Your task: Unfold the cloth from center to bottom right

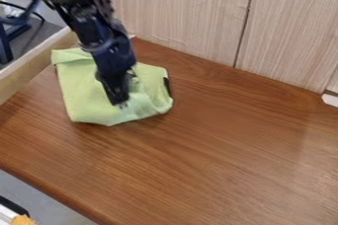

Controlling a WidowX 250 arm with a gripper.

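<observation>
My black arm (pixel 99 26) slants down from the upper left, and my gripper (pixel 119 101) hangs tip-down over the yellow-green cloth (pixel 86 95), its end in front of the cloth's lower middle, a little to the right of centre. I cannot tell whether my jaws stand wide or narrow, nor whether they have any of the fabric between them; from this angle I cannot tell either whether my tip touches it. The cloth lies at the upper left of the brown wooden tabletop (pixel 231 160), in a rough, lopsided square. A band of it is turned over along the upper left edge, the right-hand part is creased and rumpled under me, and the lower edge comes to a blunt point just left of my tip. At its right edge I see a narrow dark patch (pixel 167 86), though what it is I can't make out. Behind the tabletop stand pale wood-grain panels (pixel 178 7), with a dark seam (pixel 245 26) running down between two of them. On the left a light wooden rail (pixel 29 73) borders the tabletop, and beyond it are a dark grey surface (pixel 33 34) and a black cable (pixel 23 7). Far to the right, at the foot of the panels, is a small white object (pixel 330 99). In the bottom left corner sits an orange-yellow piece (pixel 23 220), partly cut off.
</observation>
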